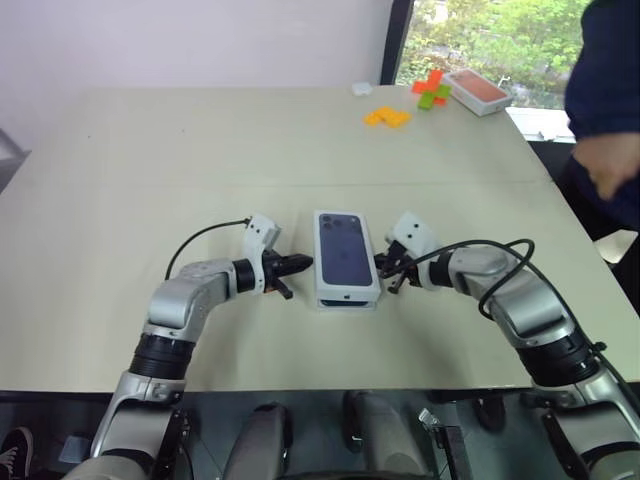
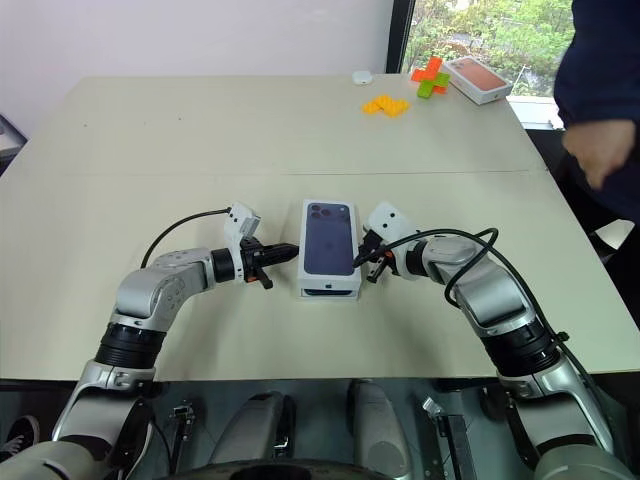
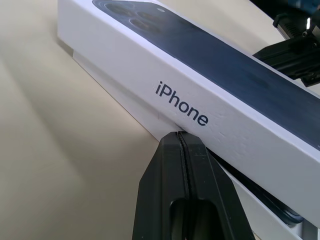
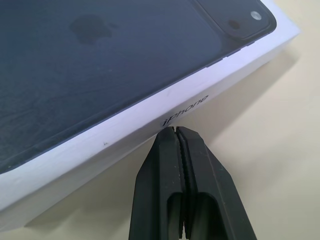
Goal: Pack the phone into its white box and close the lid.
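Note:
The lid (image 1: 346,250), white with a dark blue phone back printed on top, lies over the white box (image 1: 346,302) at the middle of the table. My left gripper (image 1: 305,263) is shut, its tip against the lid's left long side below the lettering (image 3: 181,103). My right gripper (image 1: 381,264) is shut too, tip against the lid's right long side (image 4: 150,122). In the left wrist view the box's wall (image 3: 107,89) shows under the lid. There the lid sits raised at the near end, with a dark strip (image 3: 280,212) in the gap. I cannot tell whether that strip is the phone.
At the far right of the table stand an orange-topped box (image 1: 478,90), orange and green blocks (image 1: 432,90), flat orange pieces (image 1: 387,116) and a small white item (image 1: 362,88). A person in a dark sleeve (image 1: 605,110) stands beyond the table's right edge.

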You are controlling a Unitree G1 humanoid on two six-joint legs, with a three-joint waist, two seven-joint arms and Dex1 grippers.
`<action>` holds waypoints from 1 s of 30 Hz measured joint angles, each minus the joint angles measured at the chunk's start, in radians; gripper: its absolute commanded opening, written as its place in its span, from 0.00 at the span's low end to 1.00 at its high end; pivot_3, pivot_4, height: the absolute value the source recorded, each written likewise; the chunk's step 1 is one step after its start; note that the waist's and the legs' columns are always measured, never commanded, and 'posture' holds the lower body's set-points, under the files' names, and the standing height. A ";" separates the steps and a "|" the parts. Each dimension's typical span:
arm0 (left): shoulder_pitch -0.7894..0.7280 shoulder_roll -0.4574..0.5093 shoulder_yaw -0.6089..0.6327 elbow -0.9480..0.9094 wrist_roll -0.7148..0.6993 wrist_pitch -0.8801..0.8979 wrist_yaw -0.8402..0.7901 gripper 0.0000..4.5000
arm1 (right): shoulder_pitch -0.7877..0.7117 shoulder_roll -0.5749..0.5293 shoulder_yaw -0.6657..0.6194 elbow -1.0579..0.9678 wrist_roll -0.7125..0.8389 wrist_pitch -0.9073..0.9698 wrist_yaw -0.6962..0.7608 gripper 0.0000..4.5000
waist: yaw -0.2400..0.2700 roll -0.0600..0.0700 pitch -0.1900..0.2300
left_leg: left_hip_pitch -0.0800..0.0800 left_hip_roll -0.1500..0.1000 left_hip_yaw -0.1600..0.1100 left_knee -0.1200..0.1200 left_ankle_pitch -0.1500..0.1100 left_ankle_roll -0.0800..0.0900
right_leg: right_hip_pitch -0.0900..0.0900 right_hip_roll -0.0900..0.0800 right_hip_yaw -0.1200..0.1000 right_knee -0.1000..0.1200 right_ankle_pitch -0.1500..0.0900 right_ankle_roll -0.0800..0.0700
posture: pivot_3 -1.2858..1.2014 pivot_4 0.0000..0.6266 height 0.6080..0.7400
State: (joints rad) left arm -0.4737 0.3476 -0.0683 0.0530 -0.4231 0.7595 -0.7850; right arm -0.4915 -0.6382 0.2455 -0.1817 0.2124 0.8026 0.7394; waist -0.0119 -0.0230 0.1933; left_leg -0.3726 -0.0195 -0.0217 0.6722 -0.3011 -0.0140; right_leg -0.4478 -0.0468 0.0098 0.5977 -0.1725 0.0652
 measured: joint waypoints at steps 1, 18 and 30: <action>0.000 0.000 0.000 0.000 0.000 0.000 0.001 0.00 | 0.000 -0.001 0.000 0.000 0.000 0.002 0.002 0.01 | 0.000 0.000 0.000 | 0.000 0.000 0.000 0.001 0.000 0.000 | 0.000 0.000 0.000 0.000 0.000 0.000 | 0.52 0.24 1.00; 0.052 0.055 -0.034 -0.153 -0.050 0.109 -0.020 0.00 | 0.015 -0.038 -0.001 -0.082 0.029 0.064 0.073 0.01 | -0.002 0.000 0.000 | 0.000 0.000 -0.001 0.008 -0.002 0.003 | 0.004 0.000 -0.001 0.000 0.000 0.000 | 0.52 0.24 1.00; 0.123 0.112 -0.018 -0.245 -0.097 0.157 -0.019 0.00 | 0.015 -0.043 0.007 -0.070 0.005 0.010 0.083 0.01 | -0.001 0.000 0.000 | -0.001 0.000 -0.002 0.008 -0.002 0.003 | 0.004 0.000 -0.001 0.000 0.000 0.000 | 0.52 0.24 1.00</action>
State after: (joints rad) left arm -0.3506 0.4594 -0.0865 -0.1916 -0.5205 0.9167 -0.8045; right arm -0.4767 -0.6808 0.2523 -0.2518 0.2174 0.8124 0.8220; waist -0.0133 -0.0229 0.1933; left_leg -0.3731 -0.0190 -0.0233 0.6806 -0.3031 -0.0110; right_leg -0.4441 -0.0465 0.0089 0.5979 -0.1728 0.0653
